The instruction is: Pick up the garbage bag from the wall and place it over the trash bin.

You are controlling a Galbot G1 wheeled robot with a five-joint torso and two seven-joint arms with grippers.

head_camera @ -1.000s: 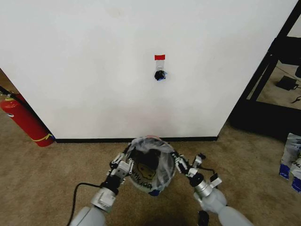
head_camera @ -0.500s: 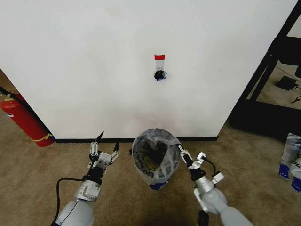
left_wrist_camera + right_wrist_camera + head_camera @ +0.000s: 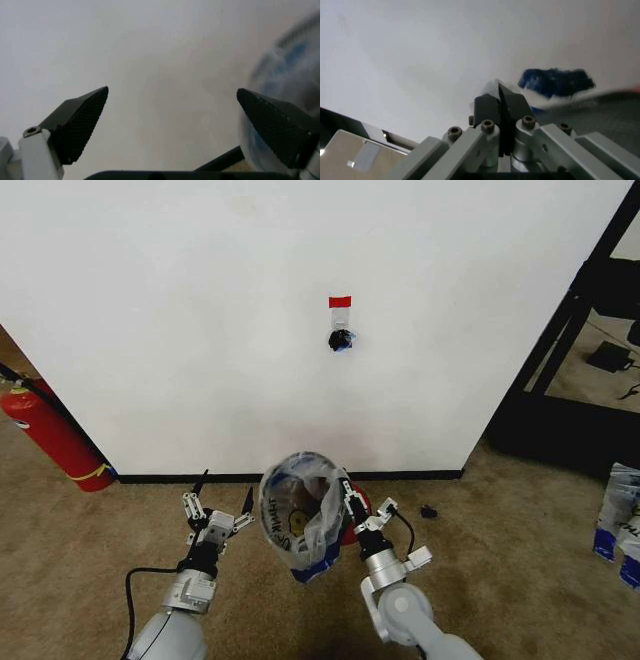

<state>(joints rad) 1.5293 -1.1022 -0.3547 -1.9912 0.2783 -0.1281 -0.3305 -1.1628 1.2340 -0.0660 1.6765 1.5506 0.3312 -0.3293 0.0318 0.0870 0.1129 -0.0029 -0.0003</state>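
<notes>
**Bag sits on the bin, one arm holds on**

The garbage bag point(image 3: 300, 515) is draped over the trash bin point(image 3: 357, 520) on the carpet floor point(image 3: 520, 580), close to the wall point(image 3: 200, 330). The bag's mouth is wide open at the top, and its yellow smiley face looks toward the robot's left. A bit of the bin's red part peeks out beside the bag, near the black baseboard point(image 3: 420, 474).

The right end effector point(image 3: 343, 488) has its fingers pinched tight on the bag's rim, on the side nearest that arm. In the right wrist view the two dark fingers point(image 3: 487, 108) press together with thin plastic between them.

The left end effector point(image 3: 215, 502) is just beside the bag, not touching it. Its fingers are spread apart and hold nothing.

High on the wall is a red tape strip point(image 3: 340, 302) with a black hook point(image 3: 341, 339) under it. A red fire extinguisher point(image 3: 55, 435) leans at the far left.
</notes>
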